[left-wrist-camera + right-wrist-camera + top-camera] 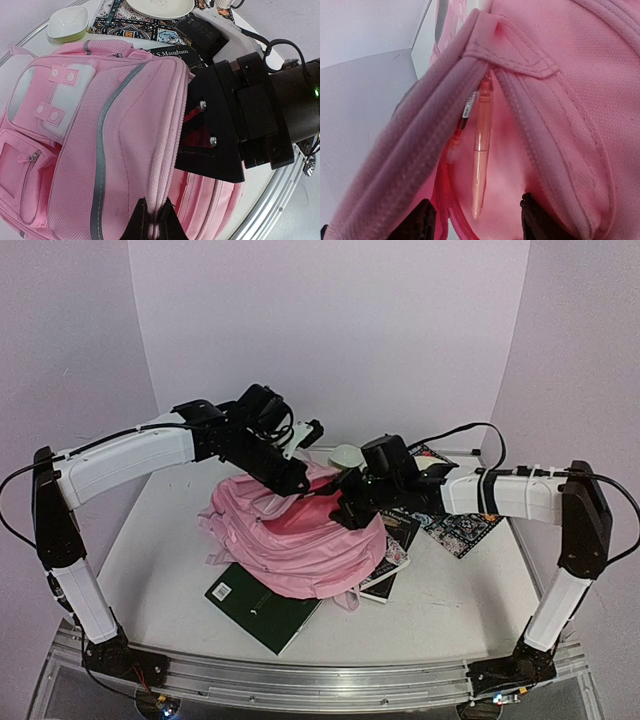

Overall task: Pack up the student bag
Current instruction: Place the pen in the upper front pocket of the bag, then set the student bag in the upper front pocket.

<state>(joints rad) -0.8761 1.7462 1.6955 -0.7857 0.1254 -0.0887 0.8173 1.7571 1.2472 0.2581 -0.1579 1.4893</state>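
Observation:
The student bag [300, 550], a soft pink backpack, lies in the middle of the table with its main opening facing up. My left gripper [154, 214] is shut on the bag's zip edge [167, 150] and holds that lip up; in the top view it is at the bag's back edge [298, 483]. My right gripper [477, 222] is open, its fingertips [415, 222] wide apart inside the opening. A translucent pink pen [481, 155] lies loose in the bag between them, touching neither. A second red pen with a white label [462, 125] rests beside it.
A dark green book [262, 605] sticks out from under the bag's near left side. Two books [395, 550] lie to its right. A patterned mat [460, 525] carries a plate [160, 6]. A small green-rimmed bowl [68, 22] stands behind the bag.

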